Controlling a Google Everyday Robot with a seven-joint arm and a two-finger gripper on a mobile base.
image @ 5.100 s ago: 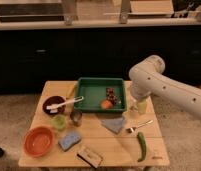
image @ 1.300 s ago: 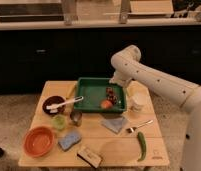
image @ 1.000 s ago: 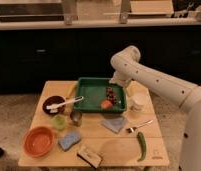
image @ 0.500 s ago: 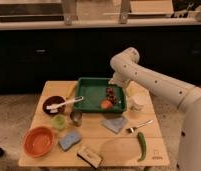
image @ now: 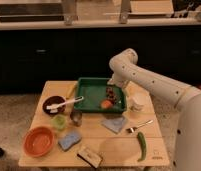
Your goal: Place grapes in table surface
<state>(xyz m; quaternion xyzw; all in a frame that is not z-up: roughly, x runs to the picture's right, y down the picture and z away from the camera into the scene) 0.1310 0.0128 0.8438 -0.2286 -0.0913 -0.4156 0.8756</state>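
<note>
- The gripper (image: 114, 86) is down over the grapes (image: 111, 93) in the green tray (image: 90, 81) (whether it grips them, I cannot tell).
- An orange fruit (image: 106, 104) lies just beside the grapes.

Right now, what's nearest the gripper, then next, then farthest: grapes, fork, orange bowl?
1. Grapes, in the tray, right below the gripper.
2. Fork, on the table in front of the tray.
3. Orange bowl, at the front corner, picture left.
</note>
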